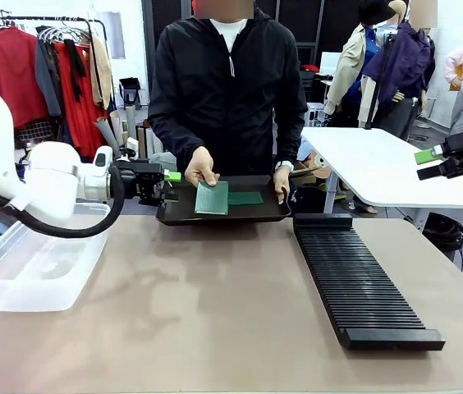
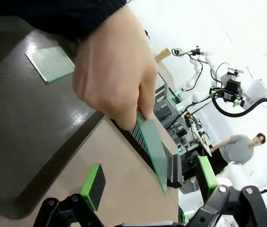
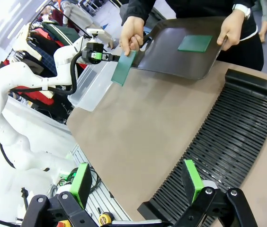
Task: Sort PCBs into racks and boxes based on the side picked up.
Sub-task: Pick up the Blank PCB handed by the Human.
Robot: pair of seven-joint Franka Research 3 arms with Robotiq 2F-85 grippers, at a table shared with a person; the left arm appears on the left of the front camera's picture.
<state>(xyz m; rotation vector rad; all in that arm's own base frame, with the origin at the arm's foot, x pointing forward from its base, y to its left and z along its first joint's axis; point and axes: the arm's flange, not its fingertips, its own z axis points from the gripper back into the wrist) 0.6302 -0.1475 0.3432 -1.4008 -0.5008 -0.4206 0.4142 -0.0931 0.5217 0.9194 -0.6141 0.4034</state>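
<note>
Over the surface (image 1: 215, 312), beside the tray (image 2: 20, 118), a hand (image 2: 114, 71) holds a PCB (image 2: 152, 146) just before the left tool (image 2: 150, 182), its fingers apart. I think it should close squarely on the free end.

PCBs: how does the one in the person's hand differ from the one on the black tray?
The held PCB is pinched by the person's hand and hangs tilted past the tray's edge; the tray PCB lies flat, untouched, on the black tray. In the front view the held PCB looks paler than the tray PCB. Both are thin green rectangles.
</note>
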